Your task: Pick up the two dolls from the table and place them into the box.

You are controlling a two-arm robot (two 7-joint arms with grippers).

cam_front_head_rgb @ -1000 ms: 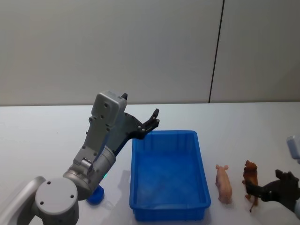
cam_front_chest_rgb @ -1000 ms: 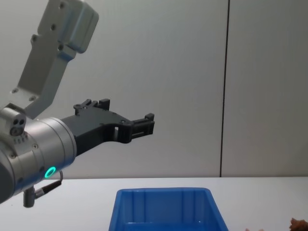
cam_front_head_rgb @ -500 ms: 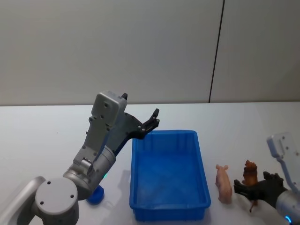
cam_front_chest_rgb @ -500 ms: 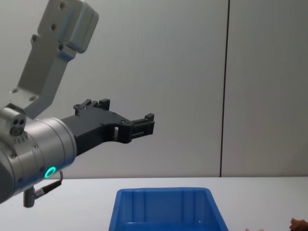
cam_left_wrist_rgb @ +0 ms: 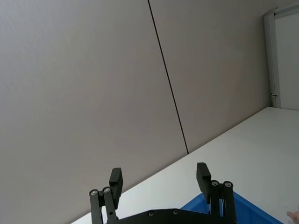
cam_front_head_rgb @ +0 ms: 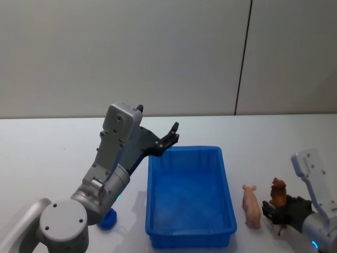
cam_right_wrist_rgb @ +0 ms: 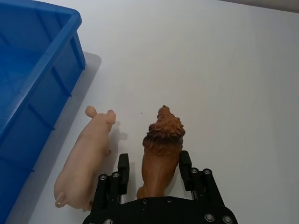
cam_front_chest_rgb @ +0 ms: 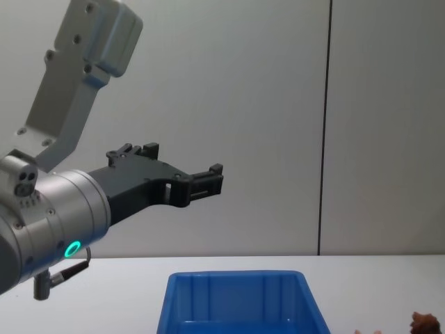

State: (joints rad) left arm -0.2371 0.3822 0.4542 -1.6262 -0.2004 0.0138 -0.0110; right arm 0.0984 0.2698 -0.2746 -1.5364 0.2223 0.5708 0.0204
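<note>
Straddling a lion doll (cam_right_wrist_rgb: 161, 149), right pincer (cam_right_wrist_rgb: 154, 164) over white table (cam_right_wrist_rgb: 233, 70); grey wall (cam_front_head_rgb: 131, 52).

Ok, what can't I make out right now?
Right wrist view: the lion doll's rear hidden under the right tool.
Chest view: bottom edge cuts off the lion doll, the pig doll, most of the box.
Head view: right tool covers the lion doll's lower body.
Left wrist view: bottom edge cuts off most of the box.
</note>
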